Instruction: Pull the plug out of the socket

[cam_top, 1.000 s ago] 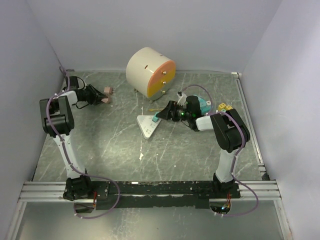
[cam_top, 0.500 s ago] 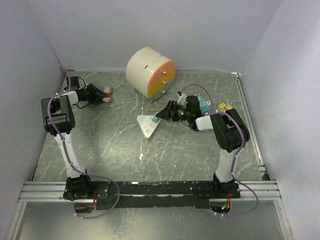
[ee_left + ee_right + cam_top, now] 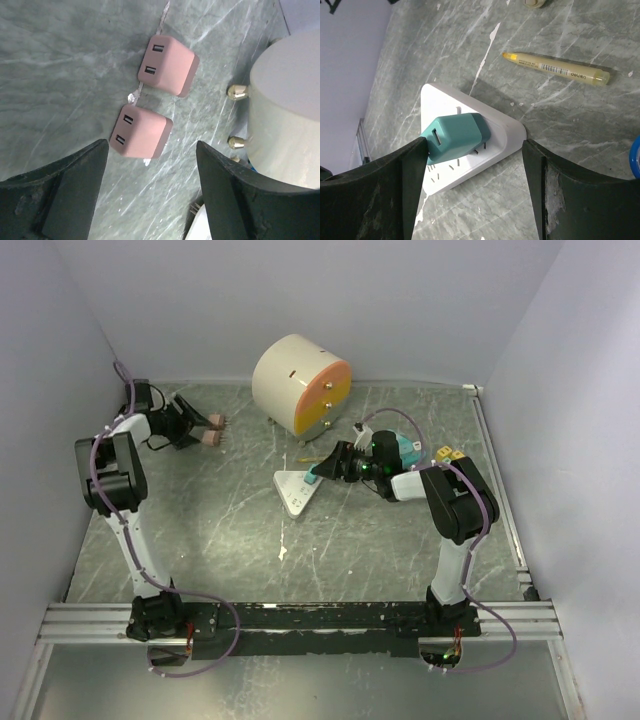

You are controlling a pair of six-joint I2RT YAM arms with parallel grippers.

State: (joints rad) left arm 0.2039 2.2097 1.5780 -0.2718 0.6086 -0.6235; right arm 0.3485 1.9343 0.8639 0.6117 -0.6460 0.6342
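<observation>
Grey marbled counter (image 3: 230,530) is enclosed by pale walls. One teal plug (image 3: 457,136) is seated on one white triangular socket (image 3: 505,131) near the counter's middle. The right tool (image 3: 474,147) is spread open on both sides of the plug, with nothing gripped. The plug body should be squeezed squarely and drawn straight off the socket face, as the loose socket may be lifted too. The left tool (image 3: 150,150) is open over two pink adapters (image 3: 167,67). One yellow pen (image 3: 555,70) is counted.
</observation>
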